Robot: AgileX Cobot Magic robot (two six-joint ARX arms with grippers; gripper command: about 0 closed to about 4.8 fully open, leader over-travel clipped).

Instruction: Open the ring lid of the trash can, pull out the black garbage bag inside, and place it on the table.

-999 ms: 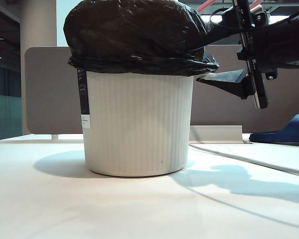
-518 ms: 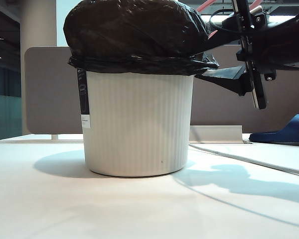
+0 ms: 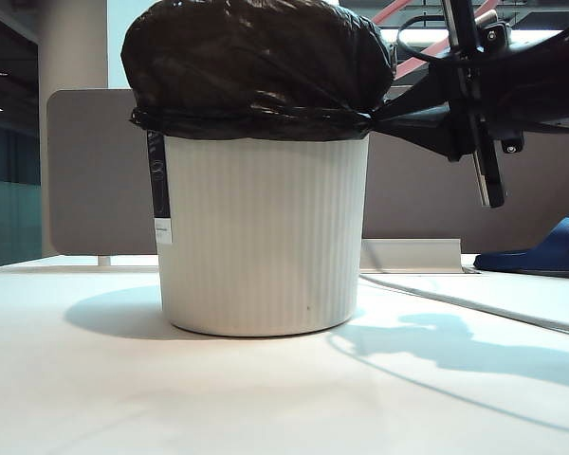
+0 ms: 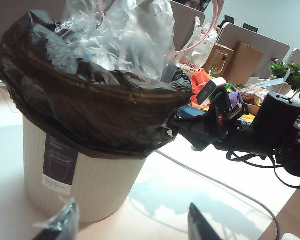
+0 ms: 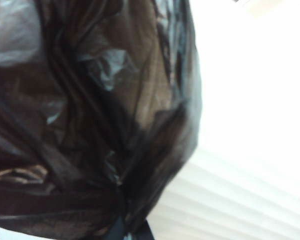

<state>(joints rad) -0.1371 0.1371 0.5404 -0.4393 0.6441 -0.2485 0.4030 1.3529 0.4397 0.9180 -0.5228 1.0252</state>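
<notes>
White tabletop [image 3: 95,379] carries the trash can [image 3: 264,237] near its middle, the black garbage bag [image 3: 256,66] bulging over its rim. The right gripper [image 3: 377,121] is pinched on the bag's folded edge; thin film may tear or slip when pulled. The left gripper [image 4: 130,227] is held apart, well clear, beside the can.

Right gripper [image 3: 377,118], black wedge-shaped fingers on a black arm, looped black cable above, small silver screw on the bracket, left gripper [image 4: 135,227], two dark finger tips, one wrapped in clear plastic film
</notes>
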